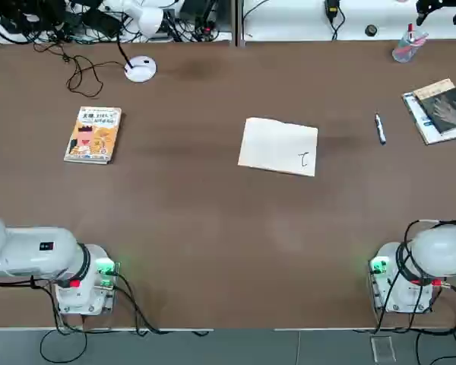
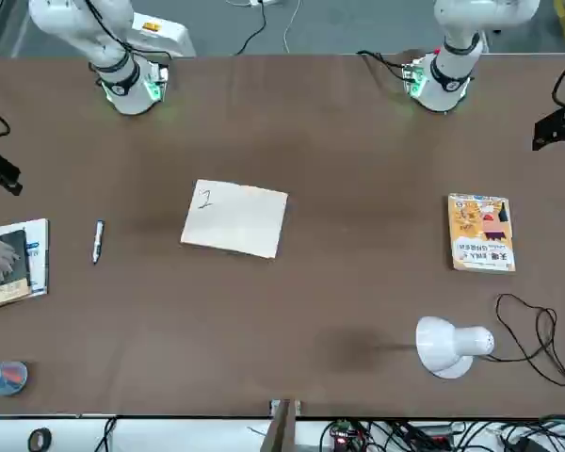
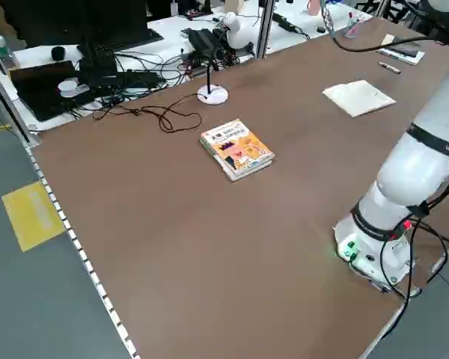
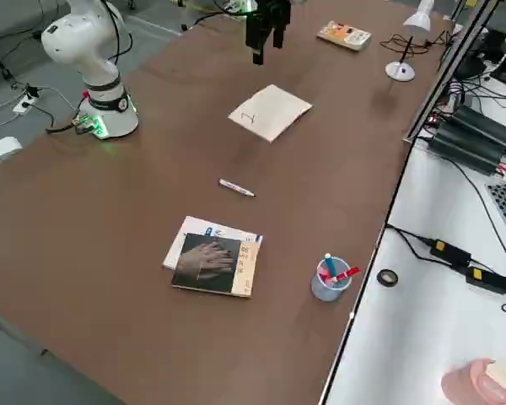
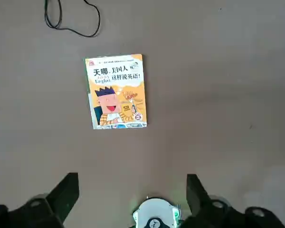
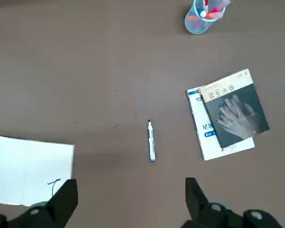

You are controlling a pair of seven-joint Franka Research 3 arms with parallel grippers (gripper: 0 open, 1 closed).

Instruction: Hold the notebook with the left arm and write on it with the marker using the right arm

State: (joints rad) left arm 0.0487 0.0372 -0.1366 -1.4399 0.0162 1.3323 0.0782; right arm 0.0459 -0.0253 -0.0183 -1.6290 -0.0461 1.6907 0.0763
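The cream-white notebook [image 1: 279, 147] lies flat in the middle of the table, a small dark mark near one corner. The marker [image 1: 380, 128] lies on the bare table to its right, apart from it. Both arms are raised high above the table. My right gripper [image 6: 130, 194] is open and empty, with the marker [image 6: 151, 141] far below it and the notebook [image 6: 28, 171] off to one side. My left gripper [image 5: 132, 190] is also open and empty, high over the table's left side. At the front view's edges the right gripper [image 2: 0, 171] and the left gripper [image 2: 557, 127] show as black shapes.
An orange-yellow illustrated book [image 1: 93, 134] lies at the left. A grey-covered book [image 1: 441, 109] lies at the far right, with a clear cup of red-tipped pens [image 1: 406, 47] behind it. A white lamp [image 1: 140, 68] and a black cable [image 1: 83, 76] sit at the back left.
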